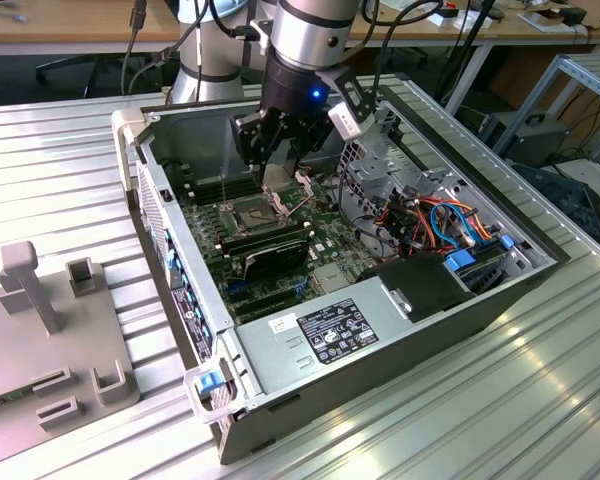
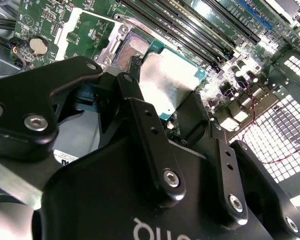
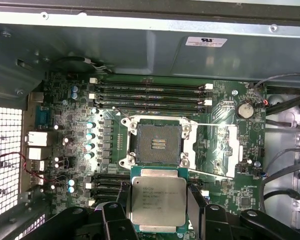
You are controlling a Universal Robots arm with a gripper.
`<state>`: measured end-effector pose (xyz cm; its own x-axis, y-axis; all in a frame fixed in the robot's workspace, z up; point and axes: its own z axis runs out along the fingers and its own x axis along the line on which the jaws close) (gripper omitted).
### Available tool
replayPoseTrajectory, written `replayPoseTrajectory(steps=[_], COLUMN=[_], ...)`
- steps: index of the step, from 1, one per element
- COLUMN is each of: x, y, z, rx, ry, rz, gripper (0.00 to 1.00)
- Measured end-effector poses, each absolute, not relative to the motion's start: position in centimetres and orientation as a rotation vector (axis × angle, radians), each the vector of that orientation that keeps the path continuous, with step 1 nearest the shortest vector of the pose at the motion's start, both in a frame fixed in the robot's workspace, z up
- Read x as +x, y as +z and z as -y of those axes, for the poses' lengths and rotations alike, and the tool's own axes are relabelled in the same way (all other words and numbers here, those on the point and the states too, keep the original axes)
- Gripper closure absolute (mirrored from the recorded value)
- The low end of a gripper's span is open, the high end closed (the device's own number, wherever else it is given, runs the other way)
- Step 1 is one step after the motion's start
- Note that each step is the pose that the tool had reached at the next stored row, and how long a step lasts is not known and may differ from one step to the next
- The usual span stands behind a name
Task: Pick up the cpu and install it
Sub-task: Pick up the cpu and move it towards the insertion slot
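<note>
1. In the exterior view the gripper (image 1: 280, 170) hangs inside the open computer case (image 1: 170, 250), low over the motherboard (image 1: 325, 235). The cpu can be made out from that side as a pale plate between the fingertips.
2. In the second wrist view the black gripper links cover the near part of the cpu (image 2: 167, 80). Only the bright metal top and parts of the green edge show past them.
3. In the first wrist view the cpu (image 3: 157, 200) shows almost whole. Its nearest edge runs into the gripper's body, and 2 of its sides are masked by the fingers (image 3: 194, 200).
4. The 2 fingers press on opposite edges of the chip, 1 on each side, so the gripper is clamped on the cpu.
5. The cpu is held up off the board, close to the open socket (image 3: 159, 142) but not seated in it. The socket's contact field lies bare. Its hinged metal frame (image 3: 225, 150) is swung aside, standing up at an angle from the board.
6. The dull silver top faces up toward the first wrist camera. The chip lies flat, roughly parallel to the motherboard.
7. The cpu is square, so it has no long axis to speak of. Its 4 edges run square with the socket's edges and in line with the memory slots (image 3: 150, 92).
8. Whether the chip hangs exactly over the socket cannot be judged from these views.
</note>
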<state>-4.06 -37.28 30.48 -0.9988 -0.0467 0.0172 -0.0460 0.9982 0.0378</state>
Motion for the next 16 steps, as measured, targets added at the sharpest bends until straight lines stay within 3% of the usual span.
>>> replayPoseTrajectory(steps=[16], x=[-3.97], y=[29.61], z=[37.22], rx=[0.072], ry=[-0.058], rz=[3.122], gripper=[0.46])
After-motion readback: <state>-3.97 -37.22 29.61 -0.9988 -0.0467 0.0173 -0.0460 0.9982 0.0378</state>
